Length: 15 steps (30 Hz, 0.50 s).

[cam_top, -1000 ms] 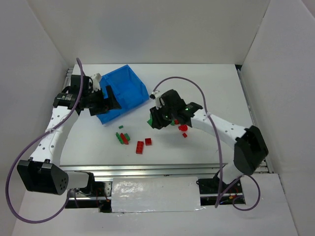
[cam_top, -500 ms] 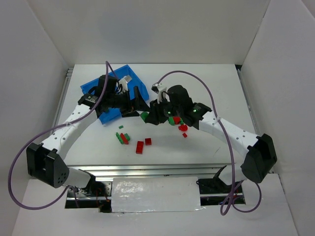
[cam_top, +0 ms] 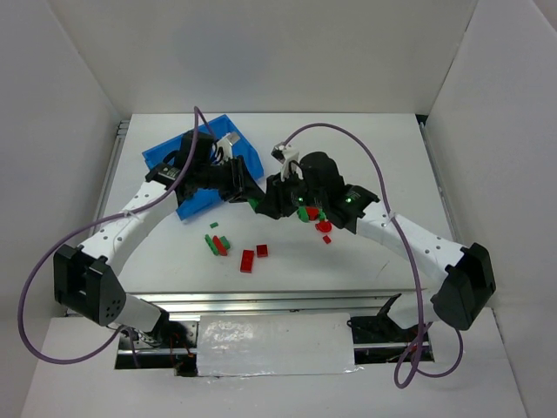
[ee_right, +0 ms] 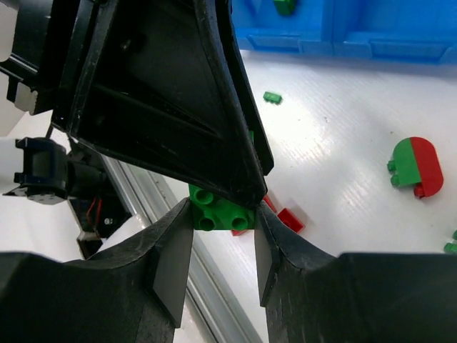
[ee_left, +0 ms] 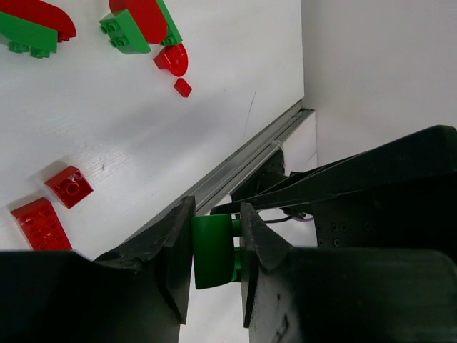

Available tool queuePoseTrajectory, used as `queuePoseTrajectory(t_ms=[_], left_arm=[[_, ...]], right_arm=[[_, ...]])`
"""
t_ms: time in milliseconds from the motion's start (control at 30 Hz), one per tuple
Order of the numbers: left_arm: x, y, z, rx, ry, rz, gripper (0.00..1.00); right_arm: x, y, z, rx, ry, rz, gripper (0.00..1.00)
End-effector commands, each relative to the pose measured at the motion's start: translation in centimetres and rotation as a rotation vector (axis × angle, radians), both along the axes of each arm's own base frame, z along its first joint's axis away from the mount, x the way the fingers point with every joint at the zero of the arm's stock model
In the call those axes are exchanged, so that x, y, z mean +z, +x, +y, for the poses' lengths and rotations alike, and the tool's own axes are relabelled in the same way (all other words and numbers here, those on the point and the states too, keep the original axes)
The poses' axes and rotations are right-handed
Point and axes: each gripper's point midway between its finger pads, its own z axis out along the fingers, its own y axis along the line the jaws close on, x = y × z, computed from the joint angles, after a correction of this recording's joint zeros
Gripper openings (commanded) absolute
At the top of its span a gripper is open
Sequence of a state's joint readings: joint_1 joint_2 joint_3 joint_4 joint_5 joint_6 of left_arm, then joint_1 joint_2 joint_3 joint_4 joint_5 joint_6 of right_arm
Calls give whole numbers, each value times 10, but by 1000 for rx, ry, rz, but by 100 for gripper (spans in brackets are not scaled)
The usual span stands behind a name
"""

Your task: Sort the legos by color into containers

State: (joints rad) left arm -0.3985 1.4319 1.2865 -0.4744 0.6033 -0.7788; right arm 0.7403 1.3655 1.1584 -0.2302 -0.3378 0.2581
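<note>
Top view: the left gripper (cam_top: pixel 250 197) and right gripper (cam_top: pixel 268 202) meet tip to tip at frame centre, just right of the bin (cam_top: pixel 193 202) in the upper left. A green brick (cam_top: pixel 255 205) sits between their tips, off the table (cam_top: pixel 383 157). Loose bricks (cam_top: pixel 220 245) lie scattered below and to the right.

Left wrist view: the left gripper (ee_left: pixel 214 236) is narrowed onto the green brick (ee_left: pixel 212 251) at lower centre, pads flat on two opposite faces. Red and green pieces lie along the top left, and two red ones sit at the left edge.

Right wrist view: the right gripper (ee_right: pixel 220 214) pinches the same studded green brick (ee_right: pixel 214 209) at centre. The other arm's fingers loom directly above it, and the bin (ee_right: pixel 371 32) runs along the top.

The brick looks light, rigid and glossy, so it is likely to slip or twist under a corner grip. Flat side walls are the safest hold. If another piece is joined beneath, which I cannot tell, the two grips should sit on either side of the seam.
</note>
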Motion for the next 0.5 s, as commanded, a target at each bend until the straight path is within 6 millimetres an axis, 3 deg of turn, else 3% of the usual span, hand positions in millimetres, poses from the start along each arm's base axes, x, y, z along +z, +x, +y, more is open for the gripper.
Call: queuePoseTrajectory(t_ms=[0,33,67,200,233,267,300,333,367,400,467], left_arm=[[6,-3,-7,-61,-26,6,15],[6,-2,-7,-62,-22,13,4],[5,-2,-7,-62,-18,16,0],[7,0,-6,-58,-6,10,0],[6,2,-5,-45,6,10,0],[3,9,1,-2,45,-2,0],[5,16,7,31,72,-18,0],[1,22,16,67,110,-22,0],[-4,24,28,108,158,2,0],[-7,43,52,212,224,-10,0],[-16,55,86,322,311,12,0]], right_arm=[[24,24,1,-80,44,-81,23],[25,24,1,-80,45,-85,24],[23,27,2,-84,42,-81,23],[20,30,3,-90,35,-80,24],[19,31,3,-94,35,-77,33],[17,32,2,-101,33,-70,50],[18,33,1,-107,39,-72,71],[18,33,-2,-115,42,-73,99],[20,32,-6,-126,51,-76,100],[21,32,-9,-135,55,-79,100],[21,34,-20,-166,46,-92,100]])
